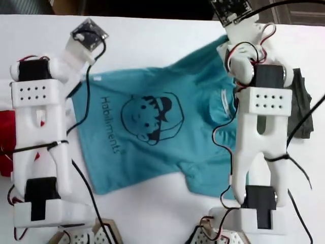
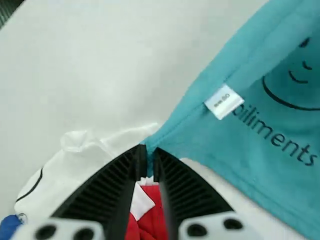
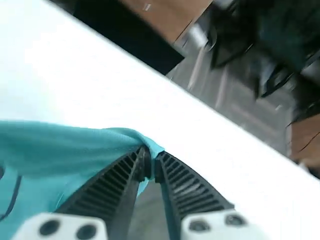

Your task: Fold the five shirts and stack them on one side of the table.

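Observation:
A teal shirt [image 1: 152, 132] with a cartoon face print lies spread on the white table [image 1: 152, 35] between the two arms. My left gripper [image 2: 148, 159] is shut on a corner of the teal shirt [image 2: 260, 100], close to its white label [image 2: 224, 102]. My right gripper [image 3: 148, 162] is shut on another edge of the teal shirt [image 3: 60, 150], lifted off the table. Seen from above, the left arm [image 1: 38, 127] stands at the shirt's left side and the right arm [image 1: 261, 117] at its right side.
A white garment [image 2: 75, 165] and a red one [image 2: 145, 220] lie under my left gripper; the red cloth [image 1: 6, 137] also lies at the table's left edge. A dark grey garment [image 1: 302, 109] lies at the right. The table's far edge [image 3: 165, 90] is close to my right gripper.

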### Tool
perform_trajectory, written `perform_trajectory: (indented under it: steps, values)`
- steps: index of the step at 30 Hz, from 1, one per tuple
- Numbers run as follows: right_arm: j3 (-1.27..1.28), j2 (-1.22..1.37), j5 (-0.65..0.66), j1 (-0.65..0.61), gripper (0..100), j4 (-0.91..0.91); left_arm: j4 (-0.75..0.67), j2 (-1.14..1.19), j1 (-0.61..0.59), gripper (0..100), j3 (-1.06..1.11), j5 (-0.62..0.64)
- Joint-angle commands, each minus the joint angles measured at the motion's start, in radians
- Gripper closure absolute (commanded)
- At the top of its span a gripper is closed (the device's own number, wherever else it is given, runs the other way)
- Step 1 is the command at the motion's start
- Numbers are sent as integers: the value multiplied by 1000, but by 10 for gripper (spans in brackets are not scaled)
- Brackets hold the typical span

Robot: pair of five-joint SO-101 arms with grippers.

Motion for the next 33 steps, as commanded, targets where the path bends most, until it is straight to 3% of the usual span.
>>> perform_trajectory:
  steps: [1,9,18,26,33]
  values:
    - [-6,2,2,10,979,81,118,-2,8,974,-42,-37]
    - [-6,-44,3,7,979,280,316,-6,6,974,-41,-118]
    - [26,-148,8,10,979,564,325,-9,6,974,154,-124]
    - [454,-355,66,13,978,443,301,-149,11,974,358,-126]
    - [726,-587,114,13,978,404,216,-362,25,974,682,-175]
